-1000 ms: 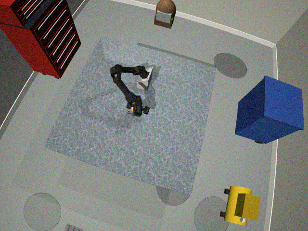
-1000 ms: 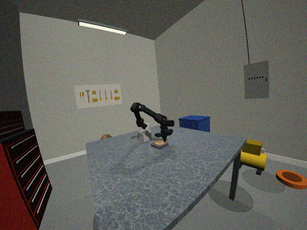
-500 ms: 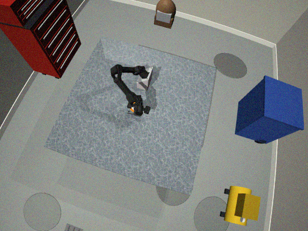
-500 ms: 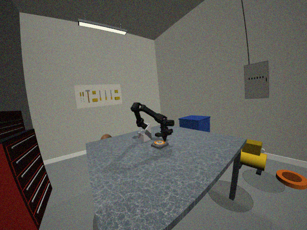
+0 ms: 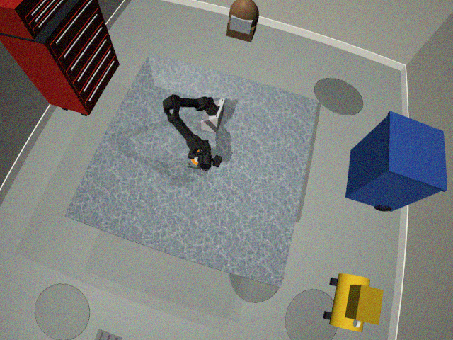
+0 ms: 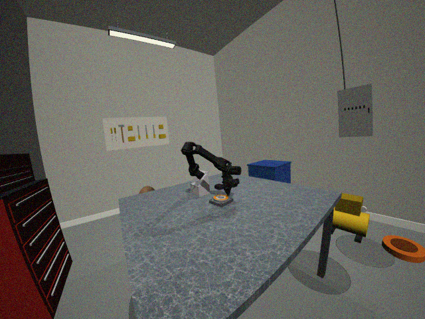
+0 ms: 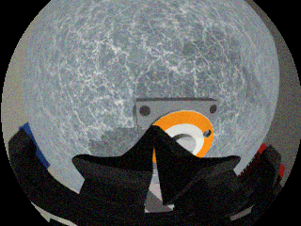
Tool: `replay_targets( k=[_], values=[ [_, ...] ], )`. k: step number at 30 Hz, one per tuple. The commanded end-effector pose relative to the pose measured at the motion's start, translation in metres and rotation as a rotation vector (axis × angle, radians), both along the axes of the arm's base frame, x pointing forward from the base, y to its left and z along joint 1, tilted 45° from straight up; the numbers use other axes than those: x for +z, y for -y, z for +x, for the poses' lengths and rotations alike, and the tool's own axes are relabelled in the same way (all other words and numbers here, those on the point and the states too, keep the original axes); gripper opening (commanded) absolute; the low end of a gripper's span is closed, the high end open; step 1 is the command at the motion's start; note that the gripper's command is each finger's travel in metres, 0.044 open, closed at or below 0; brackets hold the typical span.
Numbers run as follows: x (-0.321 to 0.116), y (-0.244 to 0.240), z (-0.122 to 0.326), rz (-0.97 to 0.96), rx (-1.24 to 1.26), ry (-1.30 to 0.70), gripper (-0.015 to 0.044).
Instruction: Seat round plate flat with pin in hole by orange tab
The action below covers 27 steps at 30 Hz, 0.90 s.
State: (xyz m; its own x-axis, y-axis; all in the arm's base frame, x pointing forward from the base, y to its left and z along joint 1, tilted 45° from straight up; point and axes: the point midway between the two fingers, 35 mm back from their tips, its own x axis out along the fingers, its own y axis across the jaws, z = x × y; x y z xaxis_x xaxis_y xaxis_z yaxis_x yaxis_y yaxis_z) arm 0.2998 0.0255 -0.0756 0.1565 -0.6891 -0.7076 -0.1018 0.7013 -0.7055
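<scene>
One arm (image 6: 206, 157) on the marbled grey worktop (image 6: 212, 247), reaching out from its white mount (image 6: 198, 187) and bent down over the fixture. Claw (image 7: 157, 141) is fully closed, nothing between the fingers; in the wrist view the two fingers meet in a single point.

The round plate (image 7: 188, 135) is orange with a pale centre. It sits on the grey base (image 7: 176, 109), which lies on the worktop in front of the mount. From the wrist view the closed claw tip overlaps the plate's near-left edge. Cannot tell from any view whether it's actually touching or just above it.

A small dark hole (image 7: 206, 134) shows at the plate's right rim. Can't make out the pin or the orange tab against the orange plate, so can't say whether the hole is over the pin or whether the plate lies flat. Two round marks show at the far corners of the base.

From the exterior view the plate (image 6: 220, 197) reads as an orange ring on the grey base (image 6: 221, 202), claw (image 6: 227, 192) pointing straight down at its right side. From the top view the wrist covers most of it; only a sliver of orange (image 5: 195, 159) shows.

Around the room: red tool cabinet (image 5: 58, 51), blue box (image 5: 396, 161), yellow machine (image 5: 352, 303) on the floor, all well apart from the worktop.
</scene>
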Motion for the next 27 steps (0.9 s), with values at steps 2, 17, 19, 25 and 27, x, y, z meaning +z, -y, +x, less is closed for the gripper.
replay_targets(
  k=[2, 17, 19, 25, 27],
  values=[
    [-0.004, 0.0025, -0.0079, -0.001, -0.009, -0.018, 0.0],
    [-0.0055, 0.0018, -0.0121, -0.001, -0.009, -0.018, 0.0],
    [-0.0057, 0.0017, -0.0127, -0.001, -0.009, -0.018, 0.0],
    [-0.0061, 0.0016, -0.0144, -0.001, -0.009, -0.018, 0.0],
    [-0.0063, 0.0015, -0.0153, -0.001, -0.009, -0.018, 0.0]
  ],
)
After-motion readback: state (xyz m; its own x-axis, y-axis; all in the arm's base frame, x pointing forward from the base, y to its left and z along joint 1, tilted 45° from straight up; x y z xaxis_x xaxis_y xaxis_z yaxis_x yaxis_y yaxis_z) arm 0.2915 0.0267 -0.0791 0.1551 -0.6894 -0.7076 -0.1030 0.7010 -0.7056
